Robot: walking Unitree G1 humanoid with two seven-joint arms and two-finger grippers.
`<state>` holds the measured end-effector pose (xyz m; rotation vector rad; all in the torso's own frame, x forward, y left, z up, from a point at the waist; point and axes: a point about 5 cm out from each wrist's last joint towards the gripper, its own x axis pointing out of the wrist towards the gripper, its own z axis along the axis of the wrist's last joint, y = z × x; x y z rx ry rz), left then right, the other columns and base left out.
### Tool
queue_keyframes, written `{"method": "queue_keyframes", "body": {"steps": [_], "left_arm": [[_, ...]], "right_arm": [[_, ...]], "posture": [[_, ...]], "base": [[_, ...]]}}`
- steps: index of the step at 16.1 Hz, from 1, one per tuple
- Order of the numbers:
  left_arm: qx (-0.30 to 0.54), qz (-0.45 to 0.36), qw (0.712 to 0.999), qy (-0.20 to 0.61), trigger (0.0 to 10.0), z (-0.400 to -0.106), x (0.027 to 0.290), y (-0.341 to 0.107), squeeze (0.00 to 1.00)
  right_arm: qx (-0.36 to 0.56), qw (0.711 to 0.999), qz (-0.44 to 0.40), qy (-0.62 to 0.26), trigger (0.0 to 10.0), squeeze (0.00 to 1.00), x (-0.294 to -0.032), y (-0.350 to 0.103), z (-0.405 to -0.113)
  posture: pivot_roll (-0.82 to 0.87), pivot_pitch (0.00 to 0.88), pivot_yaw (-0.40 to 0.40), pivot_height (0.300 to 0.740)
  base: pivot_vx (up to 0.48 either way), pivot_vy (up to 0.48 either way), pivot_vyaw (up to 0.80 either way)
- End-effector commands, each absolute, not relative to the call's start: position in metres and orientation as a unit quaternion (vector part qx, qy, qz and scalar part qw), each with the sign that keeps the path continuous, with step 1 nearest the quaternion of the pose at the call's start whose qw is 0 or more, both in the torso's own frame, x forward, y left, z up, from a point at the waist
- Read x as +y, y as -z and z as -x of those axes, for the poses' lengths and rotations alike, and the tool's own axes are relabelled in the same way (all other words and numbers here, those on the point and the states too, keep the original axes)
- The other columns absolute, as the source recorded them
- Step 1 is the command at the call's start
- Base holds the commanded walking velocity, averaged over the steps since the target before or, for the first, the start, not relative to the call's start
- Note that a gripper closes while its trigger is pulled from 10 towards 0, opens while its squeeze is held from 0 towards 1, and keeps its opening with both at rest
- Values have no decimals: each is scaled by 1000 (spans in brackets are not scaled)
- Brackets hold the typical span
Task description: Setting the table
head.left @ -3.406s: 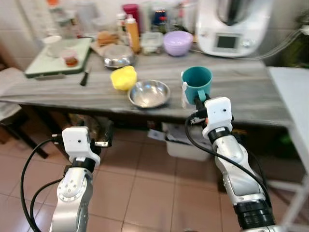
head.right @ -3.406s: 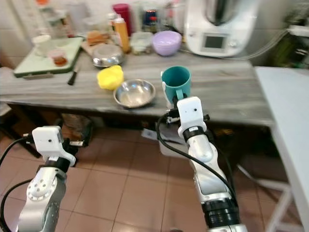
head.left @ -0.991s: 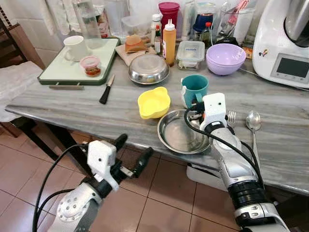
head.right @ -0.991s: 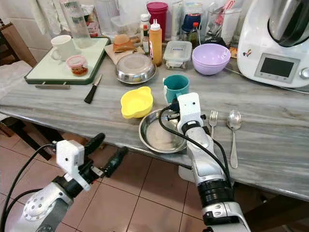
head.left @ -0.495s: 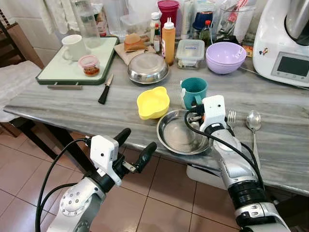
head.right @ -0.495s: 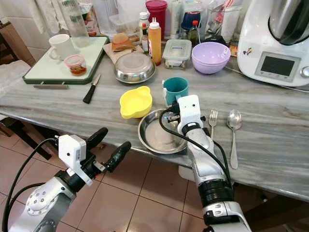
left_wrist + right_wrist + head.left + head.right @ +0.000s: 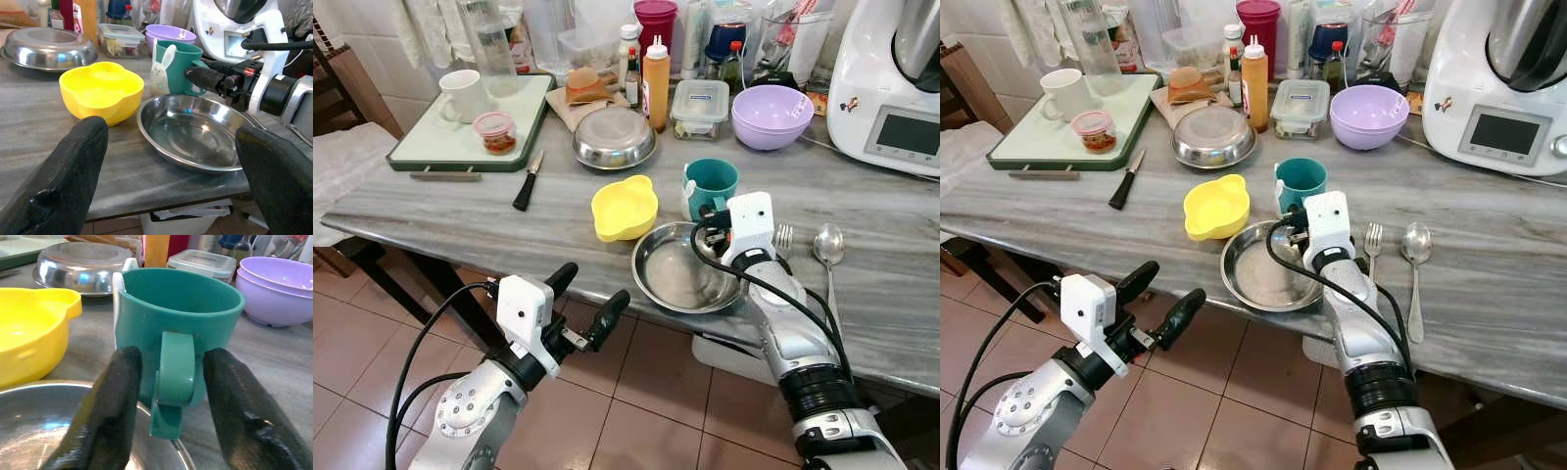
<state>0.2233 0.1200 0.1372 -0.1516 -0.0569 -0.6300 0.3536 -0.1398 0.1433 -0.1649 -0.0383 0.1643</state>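
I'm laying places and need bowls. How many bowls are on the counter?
4, perhaps more hidden in the clutter behind. The yellow bowl sits beside the steel bowl at the front edge; an upturned steel bowl lies behind them; the purple bowl, possibly a stacked pair, stands by the white appliance.

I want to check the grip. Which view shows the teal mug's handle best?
The right wrist view: the handle of the teal mug stands large between the right pincer's fingers. The left wrist view shows it sideways; in both eye views the wrist housing covers it.
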Motion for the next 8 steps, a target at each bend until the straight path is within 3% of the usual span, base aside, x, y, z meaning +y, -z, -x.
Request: {"method": "queue_keyframes", "body": {"steps": [1, 8], "left_arm": [[-24, 70, 949, 306, 10000, -224, 123, -134, 0], [-24, 66, 950, 305, 10000, -225, 123, -134, 0]], "right_arm": [[-35, 993, 87, -78, 10000, 1000, -140, -151, -355], [-89, 985, 131, -72, 10000, 1000, -133, -169, -352]], "posture": [[-66, 102, 58, 740], [-67, 100, 61, 740]], "base": [[0, 0, 0], [0, 0, 0]]}}
